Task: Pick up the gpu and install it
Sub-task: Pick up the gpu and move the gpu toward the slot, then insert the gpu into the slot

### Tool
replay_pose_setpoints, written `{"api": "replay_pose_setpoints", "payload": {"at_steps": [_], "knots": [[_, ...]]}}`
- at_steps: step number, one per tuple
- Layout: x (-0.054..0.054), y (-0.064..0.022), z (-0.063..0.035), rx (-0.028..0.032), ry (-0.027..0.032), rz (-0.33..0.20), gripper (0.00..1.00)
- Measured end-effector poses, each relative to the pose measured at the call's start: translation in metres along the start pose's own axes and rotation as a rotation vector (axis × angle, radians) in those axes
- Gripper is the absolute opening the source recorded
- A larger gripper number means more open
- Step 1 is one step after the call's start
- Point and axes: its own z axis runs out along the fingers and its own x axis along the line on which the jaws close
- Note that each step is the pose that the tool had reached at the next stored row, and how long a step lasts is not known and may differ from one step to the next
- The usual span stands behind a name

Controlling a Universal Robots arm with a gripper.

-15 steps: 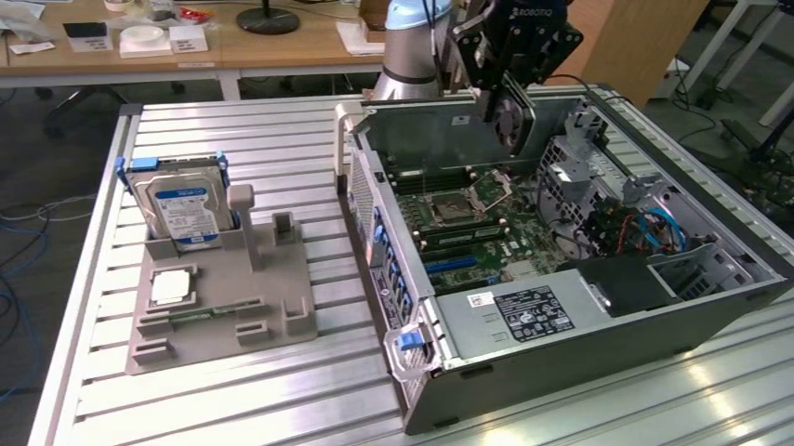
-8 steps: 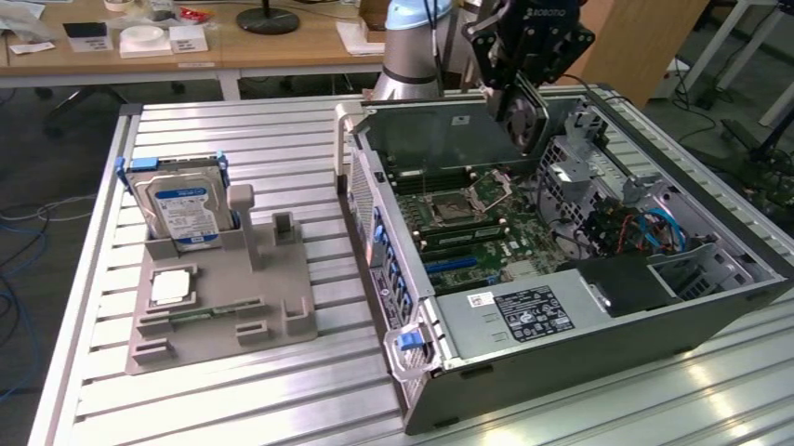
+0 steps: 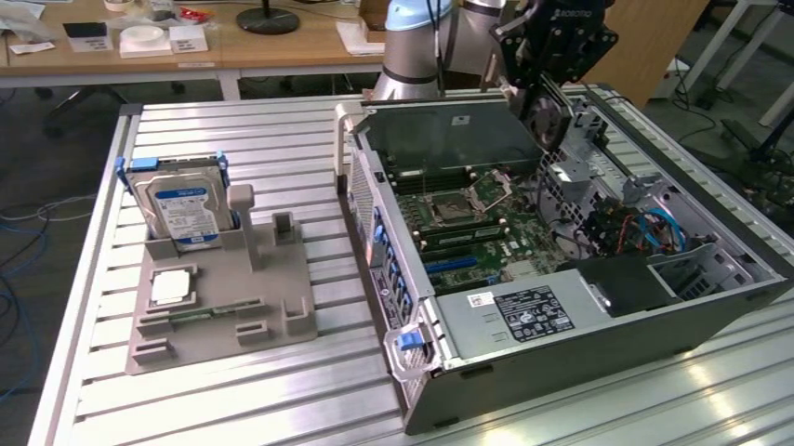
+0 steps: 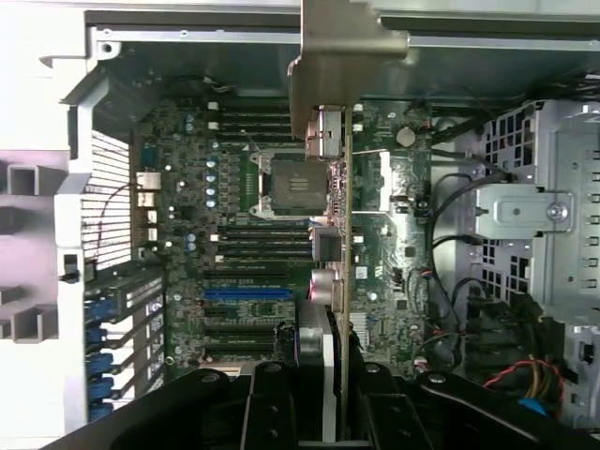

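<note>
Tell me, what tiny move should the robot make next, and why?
Probably turn the gpu in line with the motherboard's slots: the gripper is shut on it, and it hangs crosswise above the open case, not yet seated in any slot.

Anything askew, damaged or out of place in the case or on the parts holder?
Nothing stands out. The gpu is clamped edge-down in the jaws above the open case, not seated; the hard drive stands in its grey holder.
</note>
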Motion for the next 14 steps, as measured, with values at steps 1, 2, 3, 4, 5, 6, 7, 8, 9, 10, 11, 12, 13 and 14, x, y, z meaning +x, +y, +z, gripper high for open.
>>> {"api": "replay_pose_setpoints", "payload": {"at_steps": [1, 2, 3, 4, 5, 6, 7, 8, 9, 10, 11, 12, 13, 14], "knots": [[-0.0038, 0.0000, 0.0001, 0.0000, 0.0001, 0.000, 0.28], [-0.0059, 0.0000, 0.0002, 0.0001, 0.0002, 0.000, 0.28], [-0.0067, 0.0000, 0.0002, 0.0001, 0.0001, -0.001, 0.28], [-0.0066, 0.0000, 0.0002, 0.0001, 0.0002, 0.000, 0.28], [-0.0067, 0.0001, 0.0002, 0.0001, 0.0002, 0.000, 0.28], [-0.0067, 0.0001, 0.0003, 0.0000, 0.0001, 0.000, 0.28], [-0.0067, 0.0001, 0.0003, 0.0000, 0.0001, 0.000, 0.28], [-0.0067, 0.0001, 0.0003, 0.0000, 0.0002, 0.000, 0.28], [-0.0067, 0.0001, 0.0003, 0.0001, 0.0001, 0.000, 0.28], [-0.0067, 0.0001, 0.0002, 0.0001, 0.0002, 0.000, 0.28], [-0.0067, 0.0001, 0.0003, 0.0001, 0.0001, 0.000, 0.28], [-0.0067, 0.0001, 0.0003, 0.0000, 0.0001, 0.000, 0.28], [-0.0067, 0.0001, 0.0003, 0.0001, 0.0001, 0.000, 0.28], [-0.0067, 0.0001, 0.0003, 0.0000, 0.0001, 0.000, 0.28]]}}
